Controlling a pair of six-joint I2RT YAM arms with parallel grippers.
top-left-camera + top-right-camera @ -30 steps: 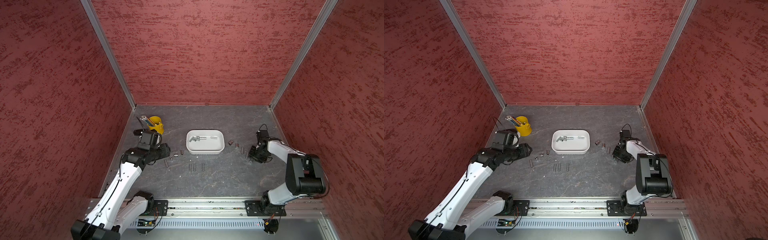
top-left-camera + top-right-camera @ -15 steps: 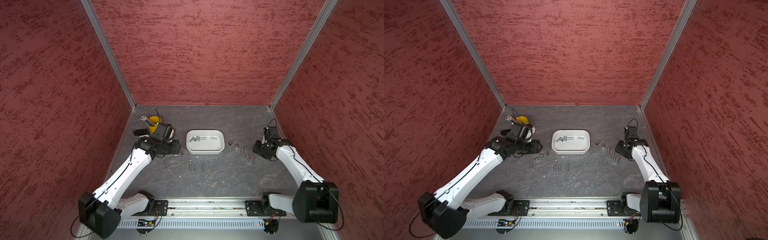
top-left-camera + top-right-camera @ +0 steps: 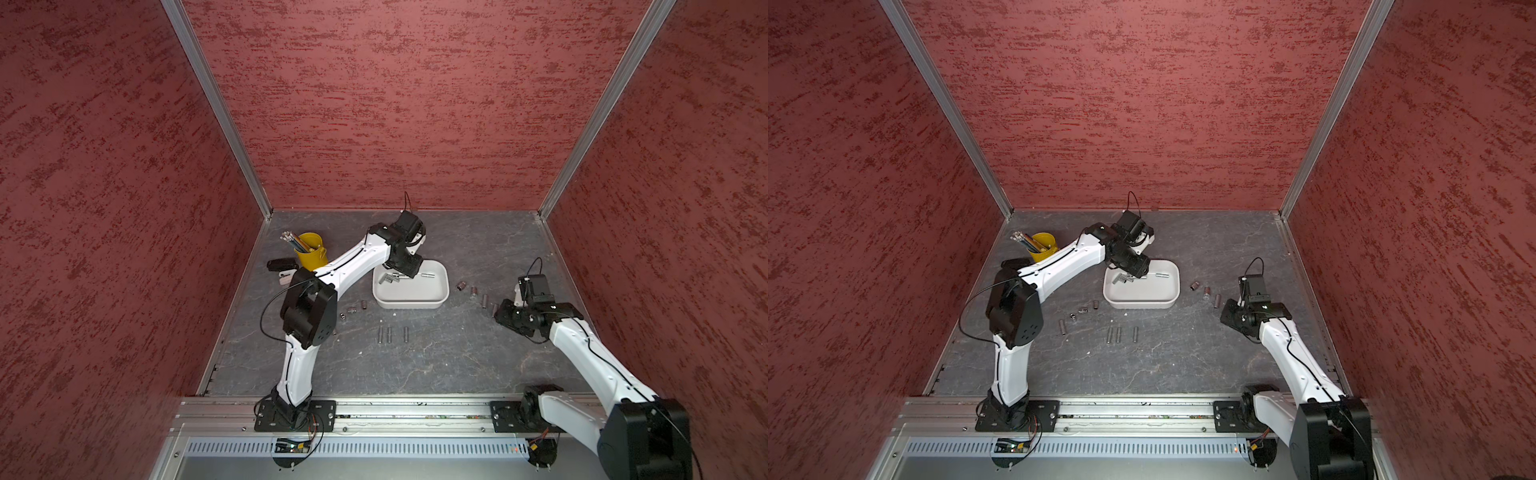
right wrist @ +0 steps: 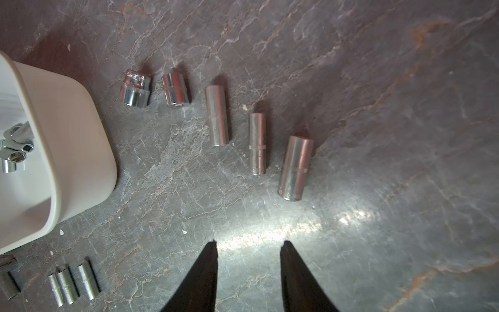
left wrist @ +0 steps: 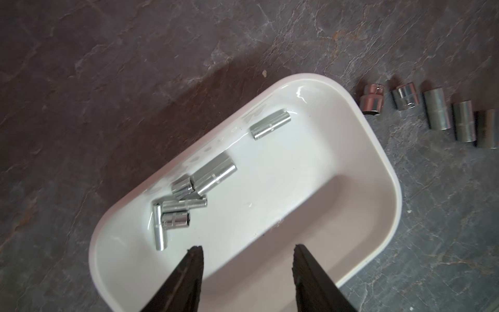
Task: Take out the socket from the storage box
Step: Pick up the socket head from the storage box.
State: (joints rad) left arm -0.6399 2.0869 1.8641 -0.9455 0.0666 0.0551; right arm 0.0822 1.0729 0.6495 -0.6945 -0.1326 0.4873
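left gripper (image 5: 246,246) has swung over the storage box (image 5: 351,151)
jaws spread, empty; sockets (image 5: 213,175) still inside; right gripper (image 4: 249,242) parted too.

I can't read any txt, nos. or brand anywhere; marks on my sockets (image 5: 214,177) too blurred.

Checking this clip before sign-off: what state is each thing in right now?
storage box: upright, open-topped, sockets inside
sockets in box: lying loose, none gripped
loose sockets: lying on the table, outside the box
left end effector: open, empty, over the box
right end effector: open, empty, over the table
yellow cup: upright, holding pencils
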